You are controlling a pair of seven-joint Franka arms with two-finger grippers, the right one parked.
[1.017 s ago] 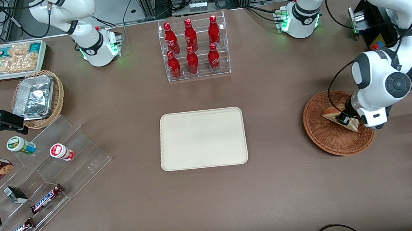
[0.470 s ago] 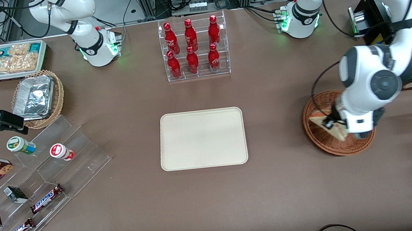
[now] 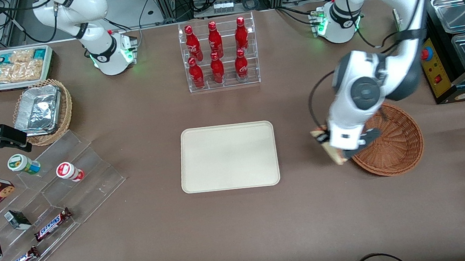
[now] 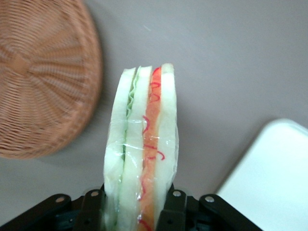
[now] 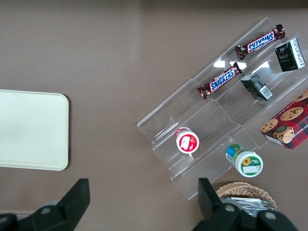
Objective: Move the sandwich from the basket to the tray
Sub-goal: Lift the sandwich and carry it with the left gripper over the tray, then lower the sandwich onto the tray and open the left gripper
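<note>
My left gripper point(image 3: 332, 143) point(image 4: 139, 211) is shut on the sandwich point(image 4: 140, 154) point(image 3: 330, 149), a plastic-wrapped wedge of pale bread with green and red-orange layers, squeezed between both fingers. It hangs in the air over bare tabletop, between the reddish-brown wicker basket point(image 3: 398, 147) point(image 4: 43, 82) and the cream tray point(image 3: 228, 157) point(image 4: 274, 178), just outside the basket's rim. The basket holds nothing. The tray is bare.
A clear rack of red cola bottles point(image 3: 218, 53) stands farther from the front camera than the tray. Toward the parked arm's end lie a clear stepped stand with snack bars and cups point(image 3: 50, 201), a tan basket with a foil container point(image 3: 42, 110) and a white snack tub point(image 3: 15, 67).
The gripper lifted the sandwich out of the basket and carried it toward the tray, past the basket's rim. The basket is now uncovered.
</note>
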